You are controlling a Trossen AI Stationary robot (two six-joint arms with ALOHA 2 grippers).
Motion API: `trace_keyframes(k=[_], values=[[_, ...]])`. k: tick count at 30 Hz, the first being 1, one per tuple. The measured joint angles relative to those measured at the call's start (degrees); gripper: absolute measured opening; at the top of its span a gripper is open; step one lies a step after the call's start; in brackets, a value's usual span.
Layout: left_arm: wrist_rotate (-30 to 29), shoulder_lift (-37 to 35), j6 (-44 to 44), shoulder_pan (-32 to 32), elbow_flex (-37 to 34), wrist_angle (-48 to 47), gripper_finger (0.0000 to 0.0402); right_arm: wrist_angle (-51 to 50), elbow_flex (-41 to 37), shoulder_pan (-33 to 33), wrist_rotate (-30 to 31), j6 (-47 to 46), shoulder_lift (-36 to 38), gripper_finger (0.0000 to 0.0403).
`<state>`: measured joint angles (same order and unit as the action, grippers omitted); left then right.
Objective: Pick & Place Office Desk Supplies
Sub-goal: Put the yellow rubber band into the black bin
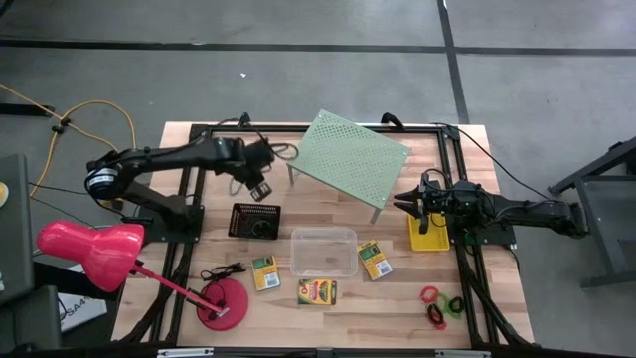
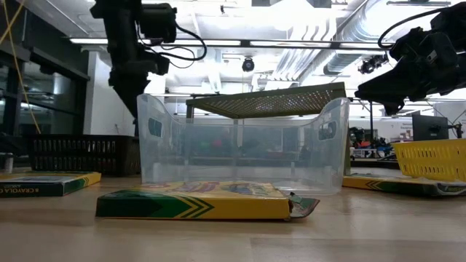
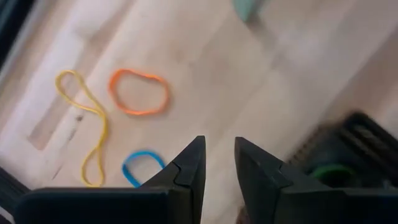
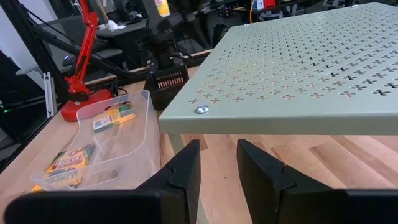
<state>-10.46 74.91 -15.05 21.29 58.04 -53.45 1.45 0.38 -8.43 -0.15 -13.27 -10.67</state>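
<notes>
The left claw [image 3: 219, 163] is held slightly parted and empty above the rubber bands [image 3: 138, 92]; the right claw [image 4: 217, 165], likewise parted and empty, is held beside the shelf [image 4: 311, 68].

place: robotics lab or workshop | floor: bare grey concrete [image 1: 298, 80] marked with dark lines | ceiling: exposed silver ducts [image 2: 328, 51] and strip lights | bench: wooden table [image 1: 328, 318] in a black frame, cables trailing off, cluttered workbenches behind
</notes>
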Motion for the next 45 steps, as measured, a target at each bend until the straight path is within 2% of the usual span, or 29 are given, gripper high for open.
trace_keyframes(k=[6, 15, 26, 39, 45], values=[[-0.59, -0.13, -0.02, 6.73, 0.00, 4.14, 0.0079, 0.00, 0.00, 0.00, -0.01, -0.01, -0.01, 0.0094], [-0.60, -0.13, 0.00, 13.38, 0.00, 6.62, 0.0079, 0.00, 0.00, 0.01, 0.01, -0.01, 0.00, 0.0094], [-2.33, 1.04, 1.14, 18.22, -0.04, 9.43, 0.0079, 0.00, 0.00, 0.01, 0.01, -0.01, 0.00, 0.0094], [-0.51, 12.74, 1.70, 22.13, -0.04, 5.00, 0.0079, 0.00, 0.00, 0.01, 0.01, -0.01, -0.01, 0.0094], [-0.33, 14.99, 1.42, 22.13, -0.17, 1.77, 0.0079, 0.00, 0.00, 0.01, 0.01, 0.00, 0.00, 0.0094]])
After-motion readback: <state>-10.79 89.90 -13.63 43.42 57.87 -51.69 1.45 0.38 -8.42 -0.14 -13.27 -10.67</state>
